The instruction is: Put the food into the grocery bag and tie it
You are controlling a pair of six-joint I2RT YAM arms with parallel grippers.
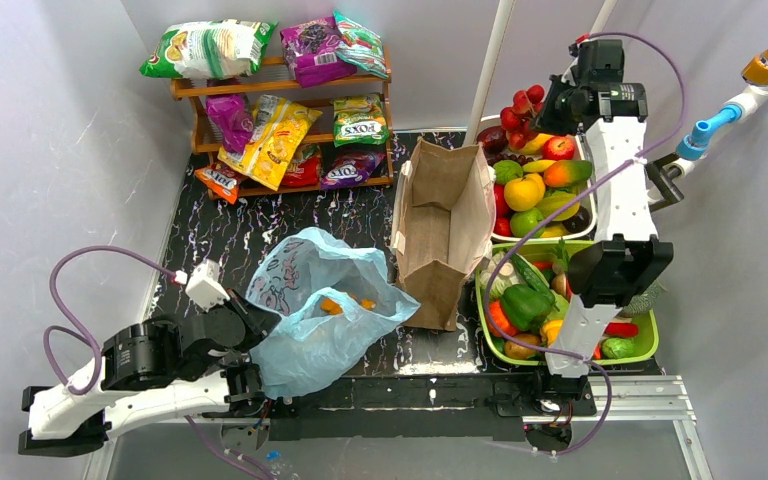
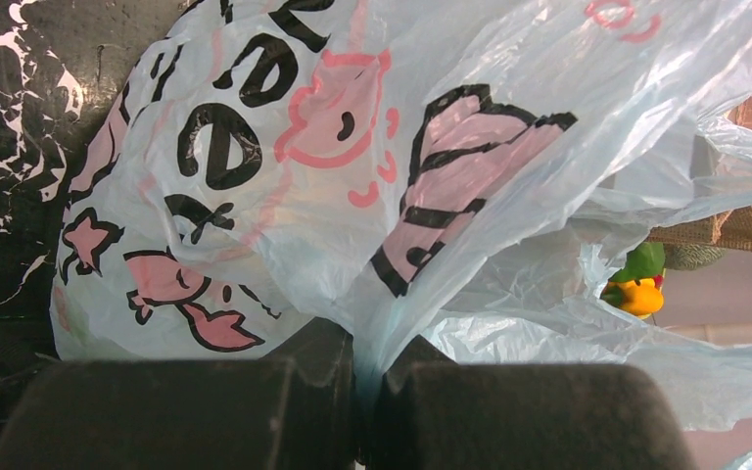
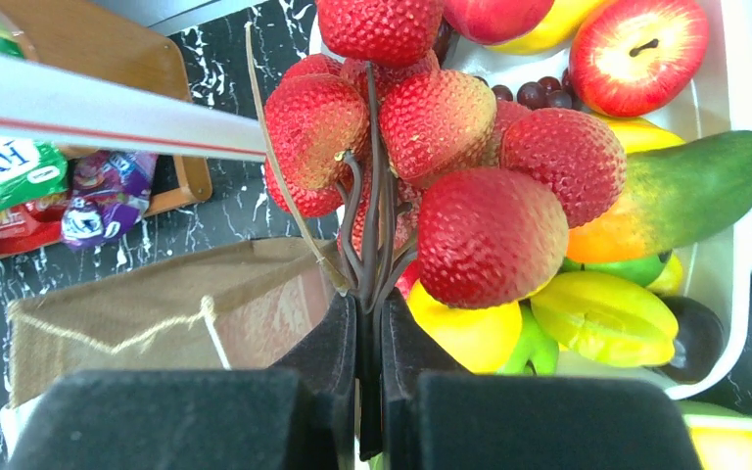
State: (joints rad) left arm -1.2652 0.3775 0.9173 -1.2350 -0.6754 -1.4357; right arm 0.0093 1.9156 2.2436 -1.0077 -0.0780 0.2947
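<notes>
Light-blue printed plastic grocery bag [image 1: 305,335] lies near left, 2 orange food pieces [image 1: 332,305] inside, its edge pinched tight by the left gripper [image 2: 369,360], while far right the right gripper [image 3: 370,328], jaws closed, holds a red bumpy fruit bunch [image 3: 490,235] by its stems.

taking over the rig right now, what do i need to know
Left gripper: shut on the bag rim, holding its mouth open.
Right gripper: shut on the lychee bunch stem, over the white tray.
Done: orange pieces are in the bag.
Left: drop the bunch in, add more food, tie the bag.
</notes>
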